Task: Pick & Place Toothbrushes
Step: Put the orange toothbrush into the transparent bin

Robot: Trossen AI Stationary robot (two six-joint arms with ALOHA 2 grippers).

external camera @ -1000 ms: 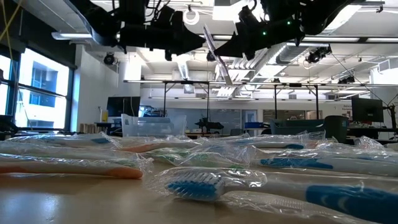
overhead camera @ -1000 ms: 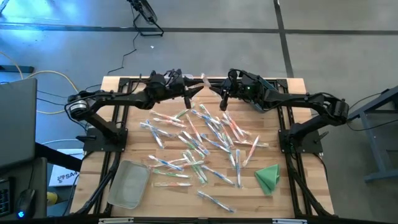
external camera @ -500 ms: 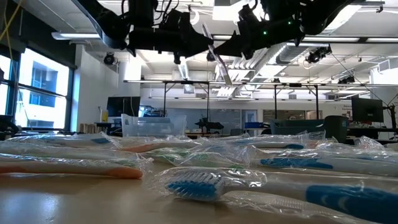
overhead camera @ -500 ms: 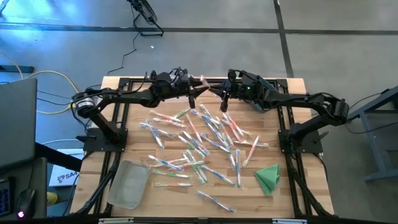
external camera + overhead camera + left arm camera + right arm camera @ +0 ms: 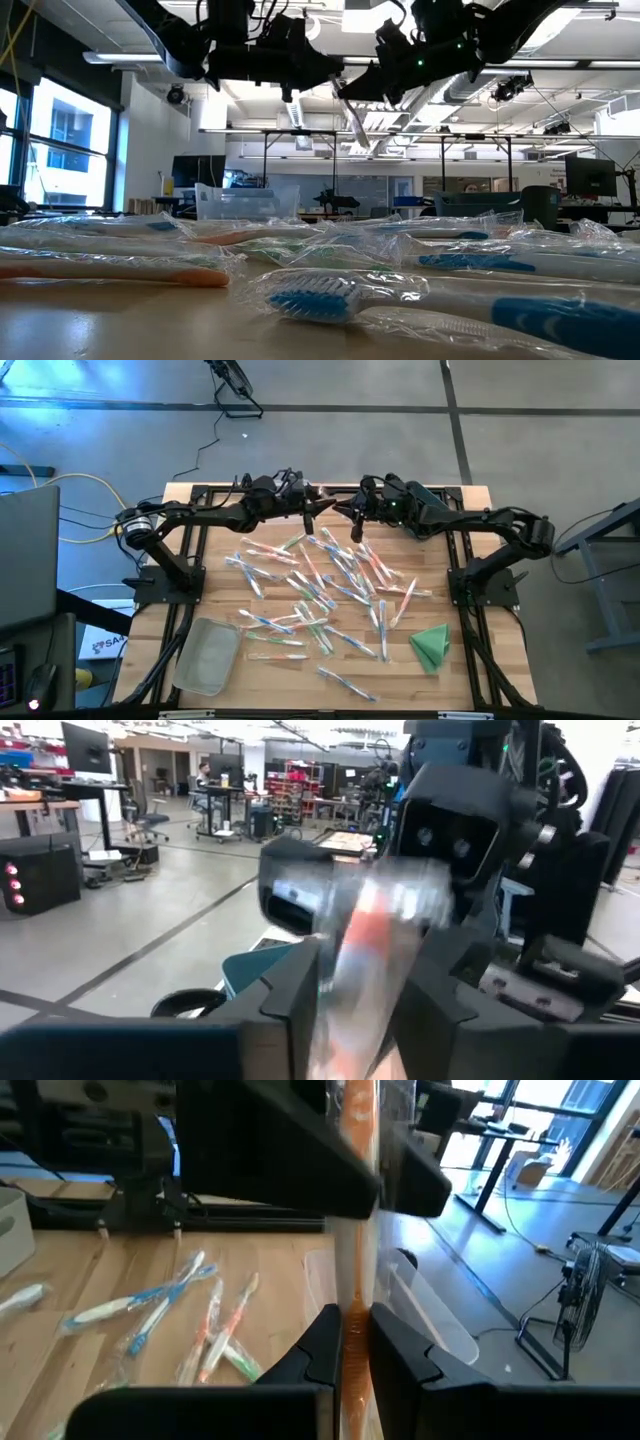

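Mid-air handover at the tabletop's far edge!
R gripper pinches an orange brush; L gripper jaws are around it, grip unclear. If R lets go early, it drops back onto the pile.

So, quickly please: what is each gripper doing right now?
Left gripper: closing around the orange toothbrush; a firm hold cannot be told.
Right gripper: shut on the same toothbrush.

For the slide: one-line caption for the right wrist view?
Right gripper shut on an orange wrapped toothbrush, held up to the left gripper above the table.
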